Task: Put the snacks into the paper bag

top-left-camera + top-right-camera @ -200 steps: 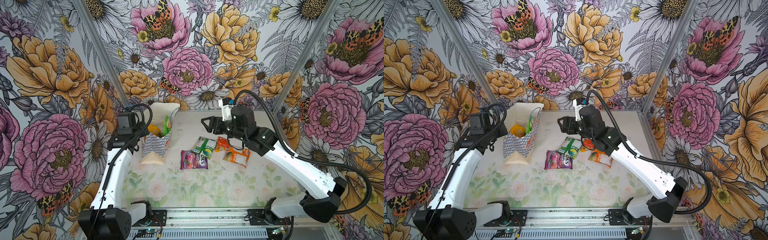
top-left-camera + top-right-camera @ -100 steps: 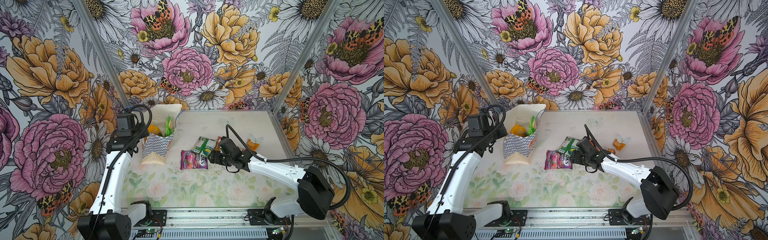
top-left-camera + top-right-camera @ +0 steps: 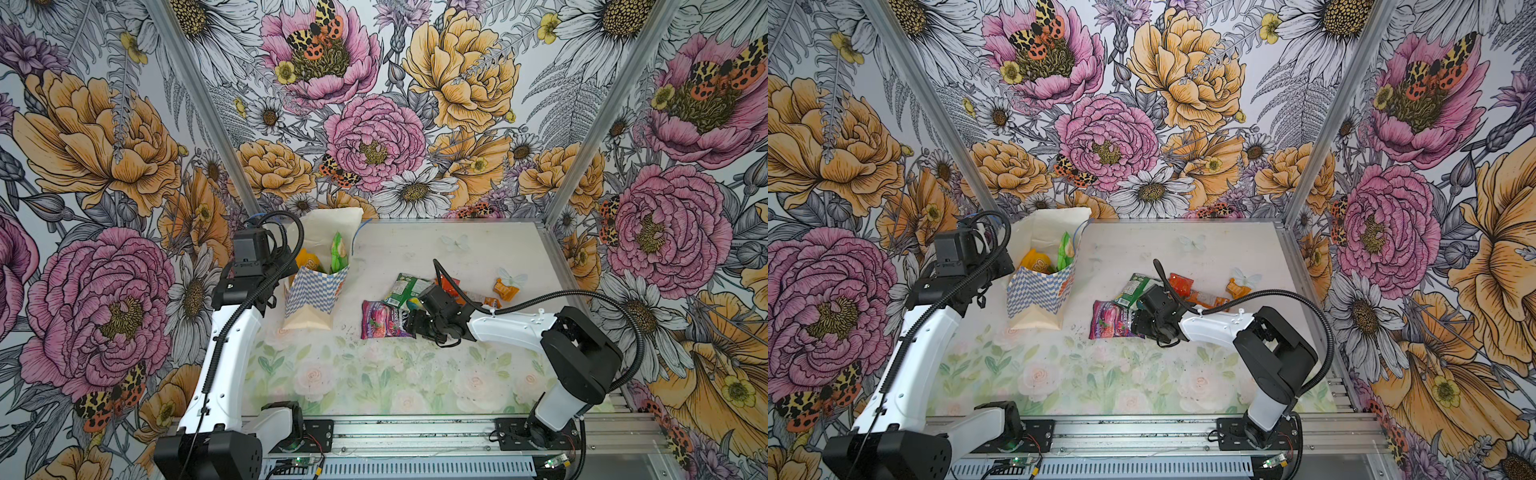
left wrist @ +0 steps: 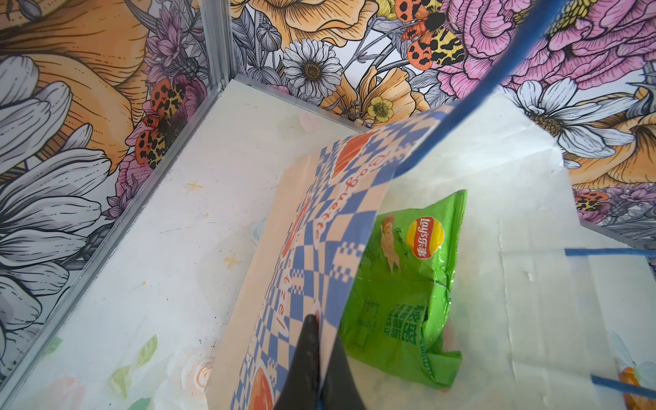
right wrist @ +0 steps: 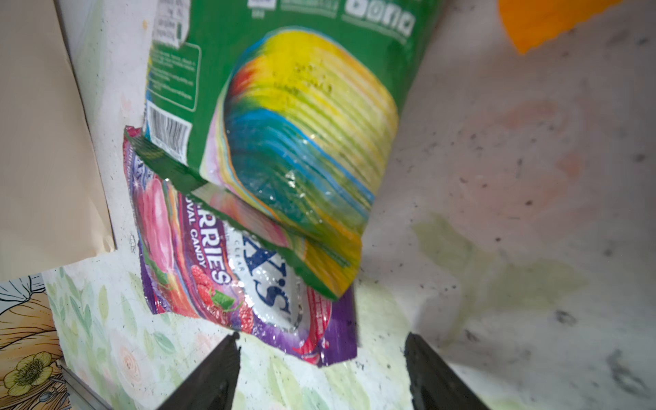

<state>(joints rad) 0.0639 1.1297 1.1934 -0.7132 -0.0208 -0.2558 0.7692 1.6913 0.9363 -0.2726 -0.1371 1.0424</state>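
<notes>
The paper bag point(image 3: 318, 291) point(image 3: 1038, 295) stands upright at the back left, blue-checkered, mouth open. Inside it are a bright green snack bag point(image 4: 408, 284) point(image 3: 338, 255) and a yellow-orange one point(image 3: 307, 262). My left gripper point(image 4: 317, 319) is shut on the bag's checkered side wall point(image 4: 319, 230) at the rim. A purple-pink candy pack point(image 3: 380, 324) point(image 5: 213, 266) lies flat mid-table, its edge under a green-white pack point(image 3: 405, 286) point(image 5: 301, 124). My right gripper point(image 5: 322, 337) point(image 3: 409, 326) is open, low over the table, its fingertips just short of the purple pack's corner.
Behind the right wrist lie a red-orange sachet point(image 3: 451, 284) and an orange-white pack point(image 3: 484, 299), and a small orange sachet point(image 3: 505, 289) sits further right. Aluminium posts and floral walls point(image 3: 374, 137) close in the back and sides.
My right arm has dropped from high above the packs down to the table beside the purple pack, its jaws still open. The left arm keeps its hold on the bag.
</notes>
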